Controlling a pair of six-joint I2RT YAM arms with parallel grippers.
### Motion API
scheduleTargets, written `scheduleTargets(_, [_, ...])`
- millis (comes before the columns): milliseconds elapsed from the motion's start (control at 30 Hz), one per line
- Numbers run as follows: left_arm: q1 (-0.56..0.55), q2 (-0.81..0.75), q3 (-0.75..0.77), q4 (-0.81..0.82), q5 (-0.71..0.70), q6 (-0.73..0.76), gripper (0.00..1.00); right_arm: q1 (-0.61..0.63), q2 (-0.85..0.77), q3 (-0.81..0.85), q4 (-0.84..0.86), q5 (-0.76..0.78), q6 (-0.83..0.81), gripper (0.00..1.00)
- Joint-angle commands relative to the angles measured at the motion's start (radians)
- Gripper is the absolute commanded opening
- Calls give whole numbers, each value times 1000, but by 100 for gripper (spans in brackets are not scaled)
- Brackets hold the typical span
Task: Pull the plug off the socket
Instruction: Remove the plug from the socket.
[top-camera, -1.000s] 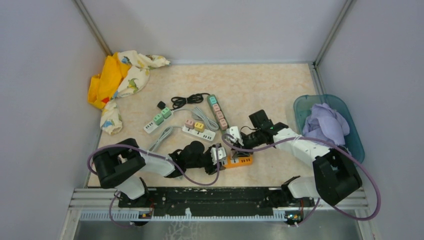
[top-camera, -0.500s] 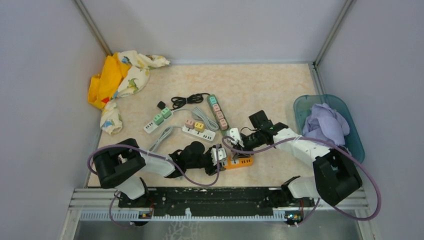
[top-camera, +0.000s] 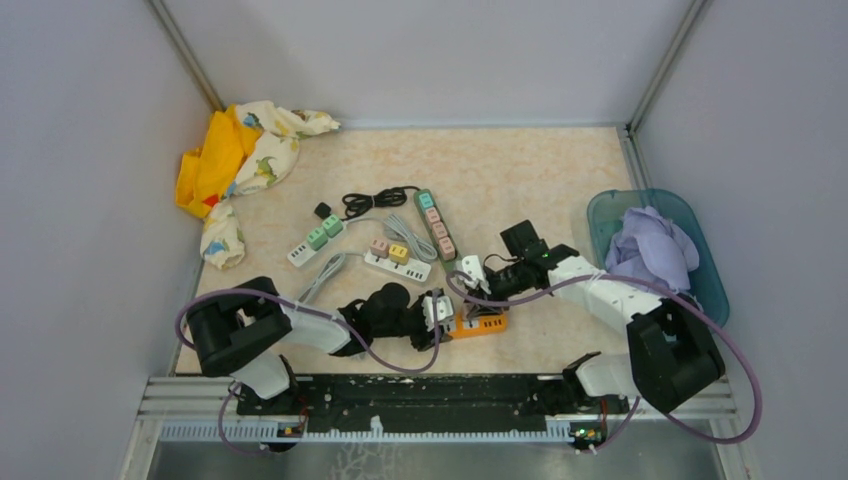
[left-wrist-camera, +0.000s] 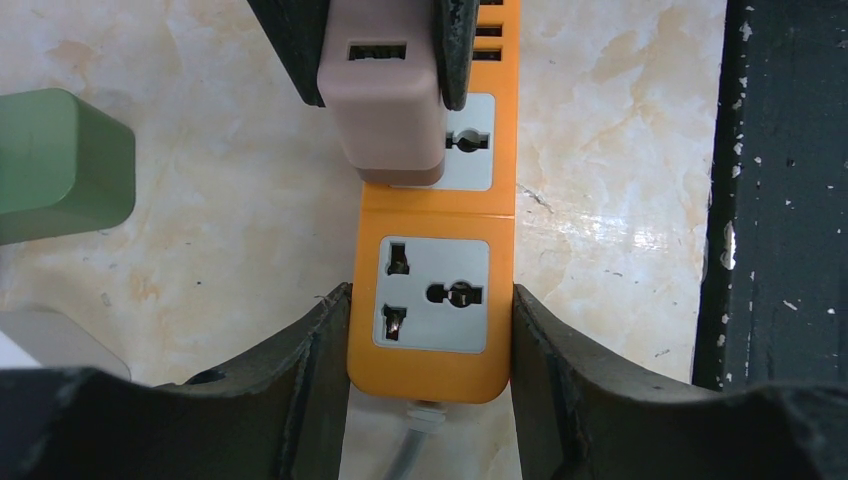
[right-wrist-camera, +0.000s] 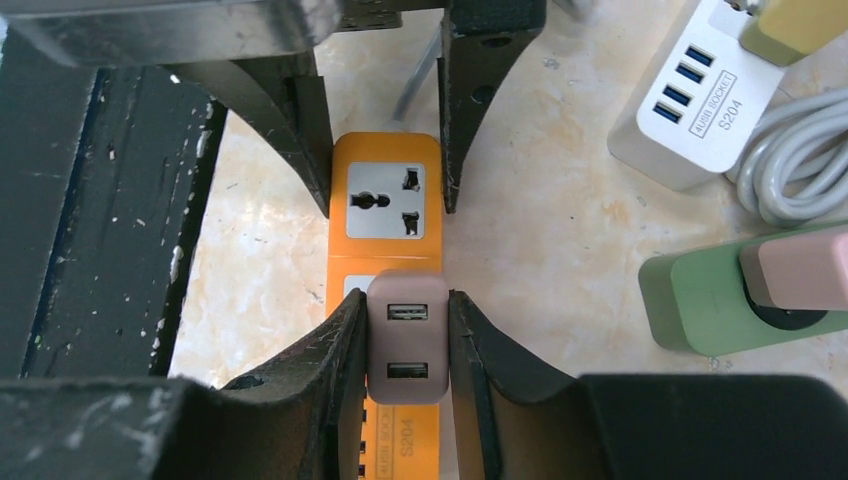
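- While the left pincer (left-wrist-camera: 430, 300) grips the orange power strip (left-wrist-camera: 437, 212) across its width at the cord end, the right pincer (right-wrist-camera: 405, 310) is clamped on the plug (right-wrist-camera: 407, 345).
- Left pincer is partly open, with one finger pressed on each long side of the strip beside the end socket.
- Right pincer is squeezed in narrow, with the dark fingers flat against both sides of the plug.
- The plug is a pinkish-brown block with two USB ports on top. It sits over the strip's second socket, next to the free end socket.
- I can't tell whether the prongs are fully seated or partly lifted.
- The strip lies flat on the counter (top-camera: 520, 170), near the front edge and between the two arms, alongside the black rail (left-wrist-camera: 780, 200).
- The two pincers face each other along the strip, close together but not touching.
- Right wrist view shows a white USB strip (right-wrist-camera: 690, 110), a gray cable (right-wrist-camera: 800, 160) and a green adapter (right-wrist-camera: 700, 300) off to the side, apart from the orange strip.
- At the far right of the counter is a teal bin (top-camera: 700, 270) holding a lilac cloth (top-camera: 650, 245).
- In the far left corner is a yellow printed cloth (top-camera: 240, 150).
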Motion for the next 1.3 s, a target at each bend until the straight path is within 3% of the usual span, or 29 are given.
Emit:
scheduleTargets(0, [3, 27, -9, -76, -8, -6, 0, -17, -35, 32, -86, -136, -102, 0])
scheduleTargets(300, [2, 29, -6, -77, -12, -9, 0, 42, 1, 44, 119, -73, 149, 0])
scheduleTargets(433, [2, 27, -7, -77, -14, -8, 0, -5, -17, 49, 85, -51, 116, 0])
scheduleTargets(733, [3, 29, -8, -77, -11, -8, 0, -121, -77, 85, -129, -181, -84, 0])
scheduleTargets(1067, [2, -8, -32, -63, -36, -23, 0, -236, -98, 60, 150, -25, 260, 0])
scheduleTargets(1267, [2, 2, -24, -68, -31, -21, 0, -287, -113, 17, 352, 170, 514, 0])
